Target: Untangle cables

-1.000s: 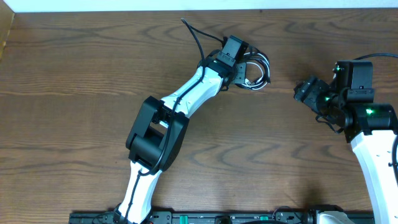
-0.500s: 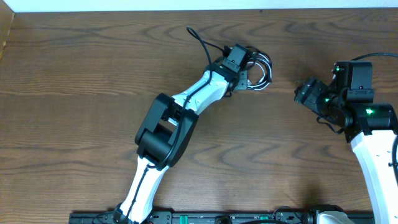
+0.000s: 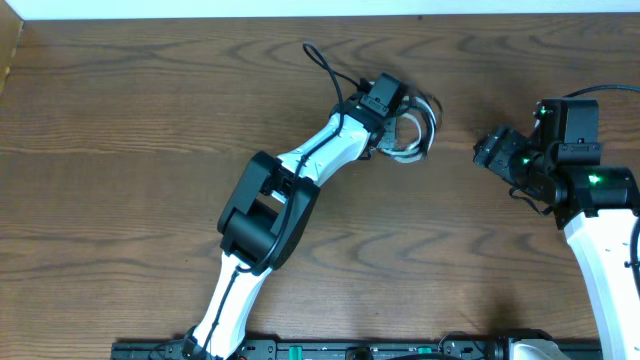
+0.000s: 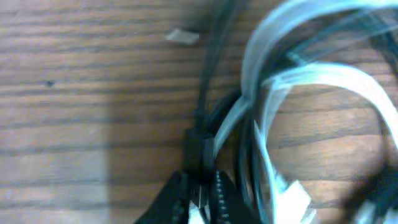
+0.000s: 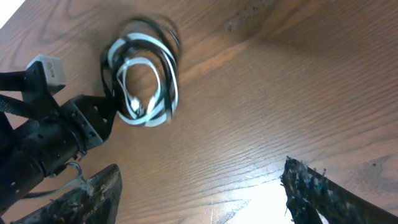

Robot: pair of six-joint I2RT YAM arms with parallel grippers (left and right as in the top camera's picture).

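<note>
1. Worktop [image 3: 120, 150]: dark wood grain.
2. Left arm [image 3: 320, 155]: has come down towards the worktop at the far centre over the last second.
3. Right arm [image 3: 590, 200]: unchanged, parked well apart from the work. Right fingers [image 5: 311, 190] are spread wide and hold nothing.
4. Cable coil [image 3: 412, 135]: black and white loops on the worktop at far centre, at the left arm's tip. It has shifted and changed outline since a second ago, and a white loop now shows nearer the camera. Judged: the bundle is being dragged, not yet separated.
5. Left fingers [image 4: 171, 202]: nearly closed, pinching one black cord [image 4: 208, 93] of the coil.
6. Pale metal tip of a cable plug: beside that cord.
</note>
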